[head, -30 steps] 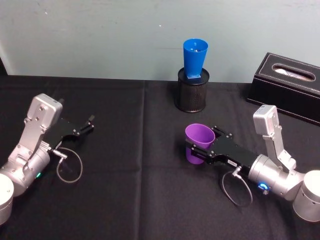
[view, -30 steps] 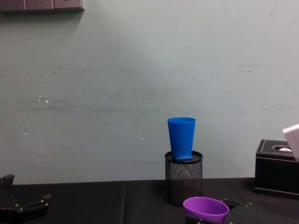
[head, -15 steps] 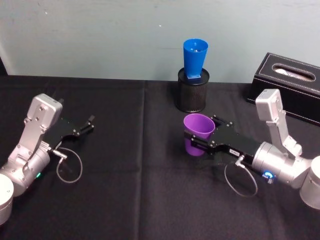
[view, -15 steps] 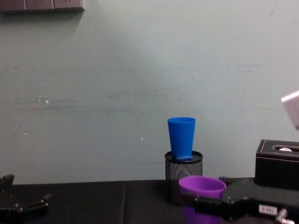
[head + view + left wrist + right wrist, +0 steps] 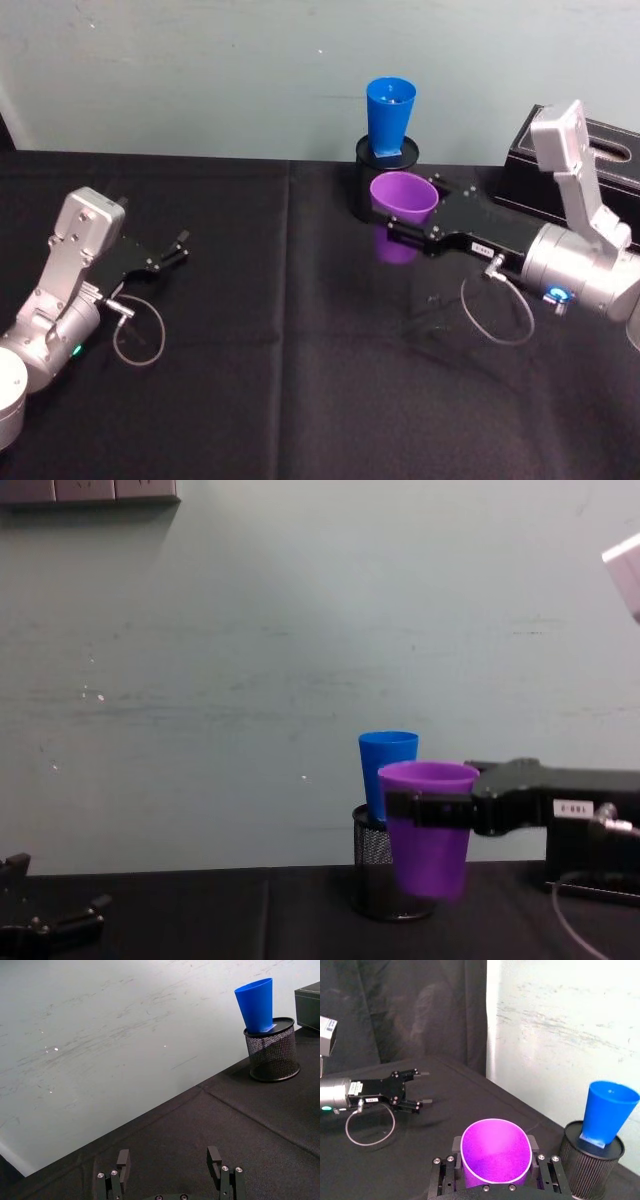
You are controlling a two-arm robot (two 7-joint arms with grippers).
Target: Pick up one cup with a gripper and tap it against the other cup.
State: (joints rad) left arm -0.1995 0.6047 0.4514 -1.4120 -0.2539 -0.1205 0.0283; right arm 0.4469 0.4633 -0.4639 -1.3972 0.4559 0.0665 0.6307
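My right gripper is shut on the purple cup, which it holds upright in the air just in front of the black mesh pen holder. The blue cup stands on top of that holder, tilted slightly. From the chest, the purple cup overlaps the blue cup; whether they touch I cannot tell. The right wrist view has the purple cup between the jaws and the blue cup beyond it. My left gripper rests open on the table at the left, far from both cups.
A black tissue box sits at the back right, behind my right arm. A black cloth covers the table, and a pale wall rises right behind the pen holder. A cable loop lies by the left arm.
My right gripper has lifted the purple cup off the table and carried it up and back, toward the blue cup on top of the pen holder. The left arm has not moved.
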